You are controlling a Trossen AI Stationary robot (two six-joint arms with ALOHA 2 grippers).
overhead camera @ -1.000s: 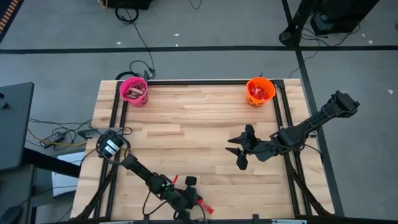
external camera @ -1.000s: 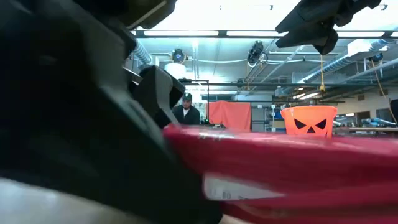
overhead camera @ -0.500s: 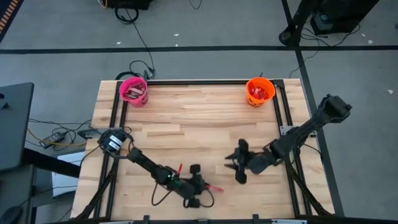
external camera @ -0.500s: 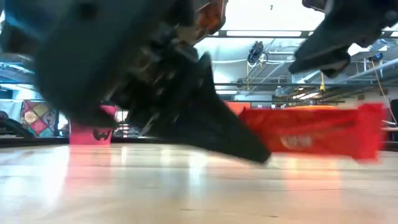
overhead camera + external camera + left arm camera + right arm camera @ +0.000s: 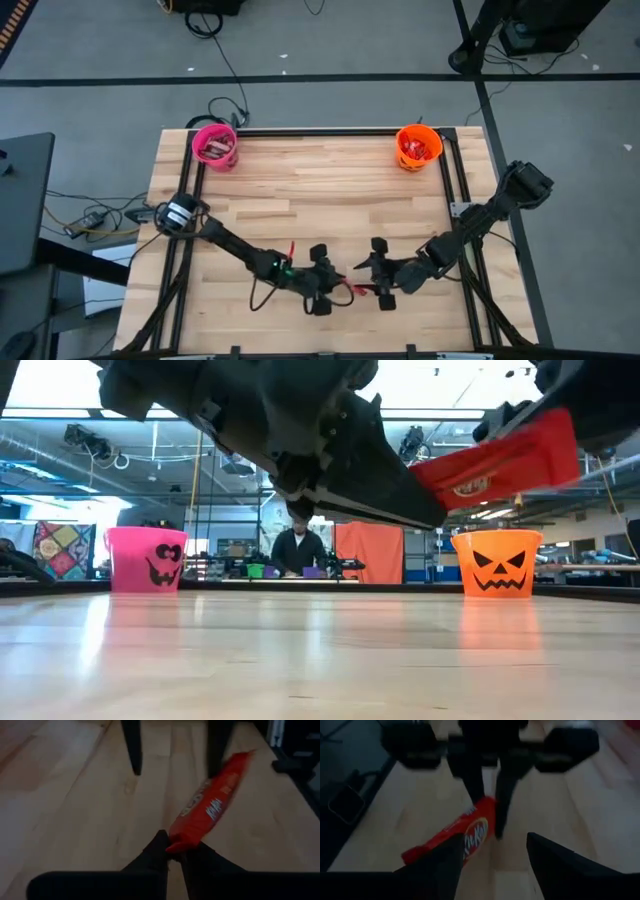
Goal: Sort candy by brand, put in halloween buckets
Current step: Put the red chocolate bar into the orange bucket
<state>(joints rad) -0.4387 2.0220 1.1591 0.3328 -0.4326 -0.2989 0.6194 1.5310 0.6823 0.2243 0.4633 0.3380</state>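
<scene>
A red-wrapped candy bar [image 5: 210,802] hangs above the near middle of the table, and my left gripper [image 5: 338,288] is shut on it. My right gripper [image 5: 379,274] faces it from the table's right, open, with the bar's free end [image 5: 415,852] by one of its fingers. The low view shows the bar [image 5: 500,460] tilted, well above the wood. At the far edge stand the pink bucket [image 5: 215,147] on the left and the orange bucket [image 5: 418,147] on the right, both with candy inside. My left gripper pinches the bar's end nearest it [image 5: 176,842] between its two fingertips, coming from the table's left and slanting down. The fingers lie along the bar, which sticks out beyond them toward my right gripper, lifted clear of the table. Whether my right gripper touches the free end, I cannot tell.
Bare wood lies between the grippers and both buckets. A black metal frame [image 5: 330,131] runs round the table's edges. Beyond the far edge a person [image 5: 298,550] sits in the room.
My left gripper has gone from the table's near edge toward the right and up, lifting the red bar clear of the wood. My right gripper has come down toward the near edge and the left, up to the bar's free end.
</scene>
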